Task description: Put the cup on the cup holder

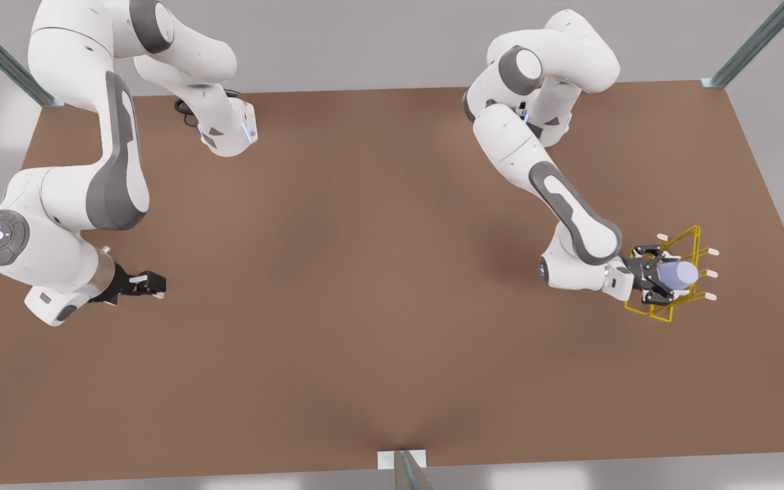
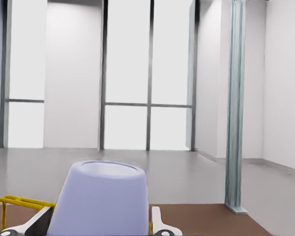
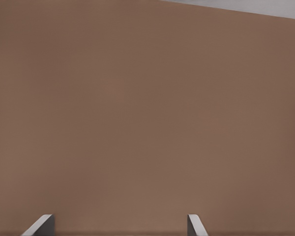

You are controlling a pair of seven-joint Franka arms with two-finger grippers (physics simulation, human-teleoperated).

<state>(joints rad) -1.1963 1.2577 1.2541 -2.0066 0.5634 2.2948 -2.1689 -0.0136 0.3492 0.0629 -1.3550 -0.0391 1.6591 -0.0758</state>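
Note:
The pale lavender cup (image 1: 679, 274) is upside down in my left gripper (image 1: 661, 275), which is shut on it at the front view's right. The cup hovers over the yellow wire cup holder (image 1: 693, 235), among its white-tipped pegs (image 1: 710, 273); whether cup and rack touch I cannot tell. In the left wrist view the cup (image 2: 101, 196) sits between the two fingers (image 2: 160, 223), with a yellow bar of the holder (image 2: 19, 201) beside it. My right gripper (image 1: 155, 284) waits open near the table's edge on the front view's left, its fingertips (image 3: 42, 225) spread over bare tabletop.
The brown table (image 1: 378, 272) stretches wide between the two arms. Metal frame posts (image 1: 753, 42) stand at the table's corners, and one post (image 2: 234, 108) rises close beyond the cup in the left wrist view.

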